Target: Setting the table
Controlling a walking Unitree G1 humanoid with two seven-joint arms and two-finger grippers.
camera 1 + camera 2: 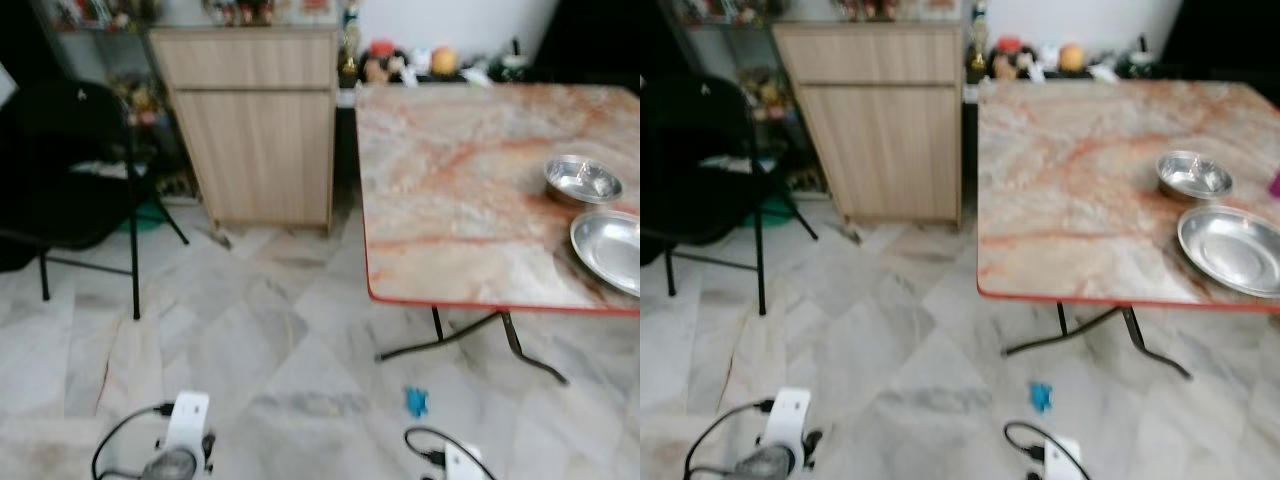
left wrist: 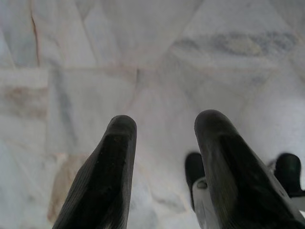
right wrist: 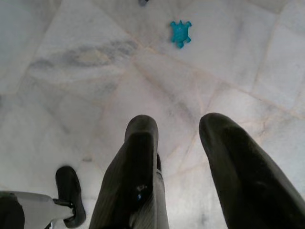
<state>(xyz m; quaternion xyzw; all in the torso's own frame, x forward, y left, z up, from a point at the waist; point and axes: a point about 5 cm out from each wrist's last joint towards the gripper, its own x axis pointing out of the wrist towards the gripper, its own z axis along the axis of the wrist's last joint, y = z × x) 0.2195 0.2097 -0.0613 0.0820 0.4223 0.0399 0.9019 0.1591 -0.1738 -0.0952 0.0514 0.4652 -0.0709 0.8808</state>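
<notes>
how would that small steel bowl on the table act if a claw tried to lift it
The small steel bowl looks thin and shiny, so probably light, stiff and slippery. Its low, wide shape suggests it would skid on the smooth table rather than tip.

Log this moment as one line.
phase: approach | left gripper: open, moving over floor | right gripper: open, moving | table: bowl, plate

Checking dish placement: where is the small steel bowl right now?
The small steel bowl sits on the marble table, toward its right side, just behind the larger steel plate.
</notes>
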